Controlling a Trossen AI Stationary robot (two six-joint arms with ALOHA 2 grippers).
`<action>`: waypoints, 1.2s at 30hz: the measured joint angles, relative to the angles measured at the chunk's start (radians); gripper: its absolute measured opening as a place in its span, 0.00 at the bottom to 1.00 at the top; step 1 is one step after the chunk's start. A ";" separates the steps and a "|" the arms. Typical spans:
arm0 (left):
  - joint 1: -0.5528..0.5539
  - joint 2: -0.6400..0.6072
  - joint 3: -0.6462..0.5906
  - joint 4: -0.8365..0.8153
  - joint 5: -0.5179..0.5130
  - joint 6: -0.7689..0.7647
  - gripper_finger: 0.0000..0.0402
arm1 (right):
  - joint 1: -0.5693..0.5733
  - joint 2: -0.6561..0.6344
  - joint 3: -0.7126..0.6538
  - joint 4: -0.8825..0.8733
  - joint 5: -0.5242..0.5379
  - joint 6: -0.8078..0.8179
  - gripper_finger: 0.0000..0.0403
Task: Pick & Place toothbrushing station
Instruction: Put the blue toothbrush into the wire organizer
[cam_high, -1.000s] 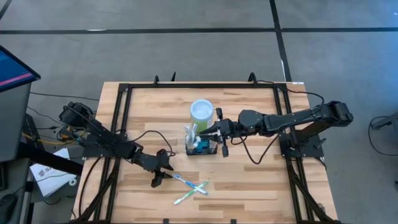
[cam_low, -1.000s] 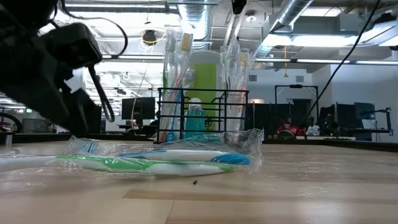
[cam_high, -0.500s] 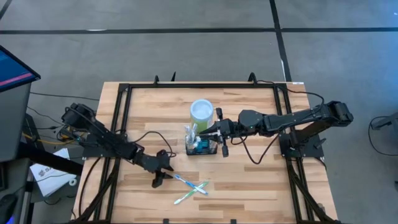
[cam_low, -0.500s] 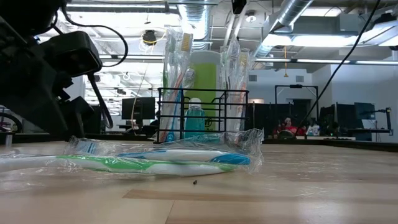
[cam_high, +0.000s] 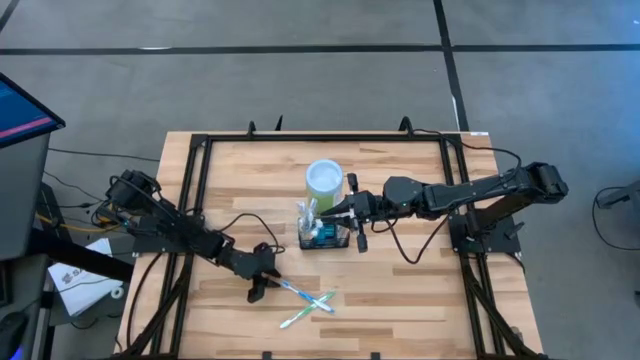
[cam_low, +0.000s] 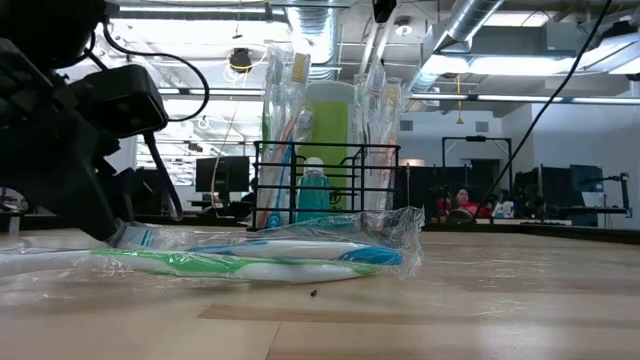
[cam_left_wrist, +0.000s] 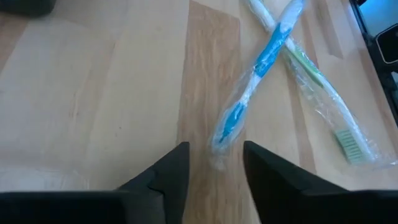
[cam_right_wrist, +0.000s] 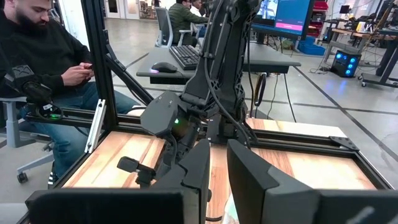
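- Near the middle of the table (cam_high: 400, 300), the black wire caddy (cam_high: 326, 238) stands upright just in front of the green cup (cam_high: 324, 180); it holds wrapped toothbrushes and a small teal bottle (cam_low: 313, 192) (the low view shows them rising above its rim).
- On the bare wood nearer the front edge, two more wrapped toothbrushes lie crossed: a blue toothbrush (cam_left_wrist: 258, 74) over a green toothbrush (cam_left_wrist: 323, 109), well apart from the caddy.
- The left gripper (cam_high: 258, 284) is down at table level at the near end of the blue one; in the left wrist view its two fingers (cam_left_wrist: 171, 177) stand apart with the wrapper's end in the gap between them, and nothing is gripped yet.
- The right gripper (cam_high: 352, 222) sits at the caddy's right side, but well above its rim. Its fingers (cam_right_wrist: 199, 165) show only a narrow gap in its own view.
- The step in hand looks like picking up the blue toothbrush, to be carried to the caddy.
- My judgement of the next move: the left fingers need to close squarely on the brush handle rather than on loose wrapper alone, since a grip on the film may let the brush slip or swing when lifted.
- The green brush lies under the blue one at the crossing, so a lift could drag it along.
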 joint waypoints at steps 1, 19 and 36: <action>0.000 0.000 0.000 0.000 0.006 -0.001 0.34 | 0.000 0.000 0.000 0.000 0.000 0.000 0.12; 0.000 -0.045 0.000 0.006 0.014 -0.019 0.00 | 0.001 0.000 0.000 -0.008 0.000 0.000 0.12; 0.001 -0.404 0.034 -0.178 0.024 -0.080 0.00 | 0.027 0.000 0.000 -0.074 -0.026 -0.001 0.12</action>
